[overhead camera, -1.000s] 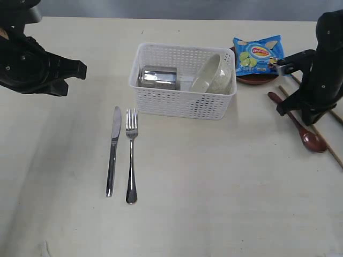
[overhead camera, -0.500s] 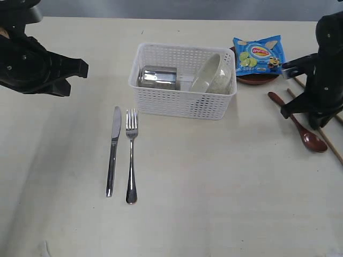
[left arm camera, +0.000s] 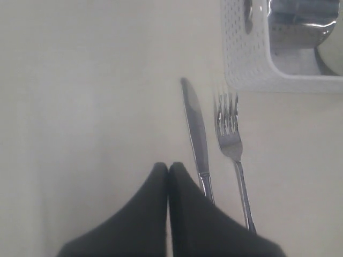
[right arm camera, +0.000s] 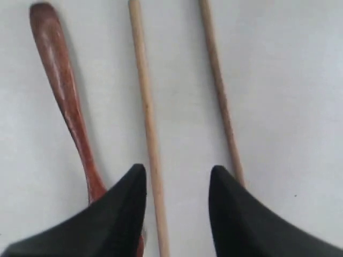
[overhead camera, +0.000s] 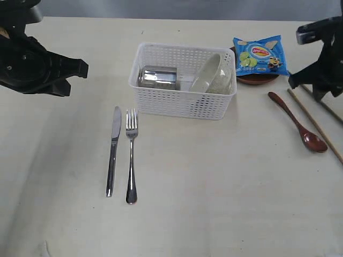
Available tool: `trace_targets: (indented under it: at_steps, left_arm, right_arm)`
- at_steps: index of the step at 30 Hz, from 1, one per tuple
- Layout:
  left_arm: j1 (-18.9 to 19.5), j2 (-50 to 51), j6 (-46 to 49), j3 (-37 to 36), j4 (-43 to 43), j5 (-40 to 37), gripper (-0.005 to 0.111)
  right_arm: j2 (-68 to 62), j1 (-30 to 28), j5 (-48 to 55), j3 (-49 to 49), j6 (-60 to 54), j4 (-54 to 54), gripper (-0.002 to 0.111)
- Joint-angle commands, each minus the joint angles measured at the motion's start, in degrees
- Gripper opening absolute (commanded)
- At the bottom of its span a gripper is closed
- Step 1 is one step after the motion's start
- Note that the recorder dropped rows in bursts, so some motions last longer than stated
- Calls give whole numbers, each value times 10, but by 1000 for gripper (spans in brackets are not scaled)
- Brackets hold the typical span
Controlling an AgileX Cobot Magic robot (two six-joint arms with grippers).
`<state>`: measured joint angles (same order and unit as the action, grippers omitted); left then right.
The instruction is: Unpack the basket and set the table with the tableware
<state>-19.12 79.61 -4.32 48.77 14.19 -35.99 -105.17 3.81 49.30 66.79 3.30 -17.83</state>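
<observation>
Black and pinched fully together, the left tool (left arm camera: 168, 167) hangs above the pale tabletop (overhead camera: 214, 187) at the far left, gripping nothing. Just to its right a steel knife (overhead camera: 112, 152) and a fork (overhead camera: 131, 155) lie side by side and parallel, close but not touching, with their tips toward the white lattice basket (overhead camera: 182, 103). The basket stands near the middle of the tabletop, just behind the two pieces. Inside it a shiny cup (overhead camera: 157, 77) lies on its side in the left half, and a cream bowl (overhead camera: 211, 75) is tipped up on edge in the right half, leaning toward the right wall. Right of the basket, a blue chip bag (overhead camera: 259, 56) rests on a small brown plate (overhead camera: 257, 80), covering most of it. Further right a red-brown spoon (overhead camera: 297, 123) lies flat on the tabletop, and two brown chopsticks (overhead camera: 313, 123) lie beside it, roughly parallel and apart from each other. The right tool (right arm camera: 177, 170) hovers over them with its fingers partly open and empty; one chopstick runs between them.
</observation>
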Motion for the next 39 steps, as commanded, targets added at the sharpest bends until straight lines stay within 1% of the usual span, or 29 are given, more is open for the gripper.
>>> trace_targets:
  at_steps: [1,4,7,8,10,12,15,17,19,22,25,28,31,36,39]
  left_arm:
    - [1,-1,3,-3,8,1,0]
    - [1,-1,23,-3,26,1,0]
    - [1,-1,27,-3,29,1,0]
    - [1,-1,27,-3,29,1,0]
    - [1,-1,27,-3,29,1,0]
    - [1,-1,27,-3,29,1,0]
    - [1,-1,27,-3,29,1,0]
    - [1,-1,27,-3,29,1,0]
    - [1,-1,31,-3,30,2,0]
    - [1,-1,31,-3,30,3,0]
    - [1,-1,31,-3,30,5,0]
    - [1,-1,31,-3,30,5,0]
    - [1,-1,31,-3,30,5,0]
    - [1,-1,31,-3,30,6,0]
    - [1,-1,31,-3,30,7,0]
  right_arm:
    - [59,-3,-21,-2,18,26,29]
    - [90,-2,-36,-2,11,90,29]
    - [103,-2,-43,1,-57,207,29]
    - [104,-2,-37,8,-87,266,29]
    - [103,4,-21,20,-113,337,29]
    - [103,28,-9,37,-115,350,29]
    - [102,80,10,73,-85,337,29]
    - [101,124,23,101,-33,309,29]
    - [95,168,37,132,26,248,29]
    - [75,233,71,181,125,121,29]
    - [42,282,116,232,198,46,29]
    - [-5,296,166,283,257,25,30]
    - [-45,296,176,298,276,25,42]
    - [-92,296,174,298,311,-21,42]
    - [-110,295,170,298,327,-30,42]
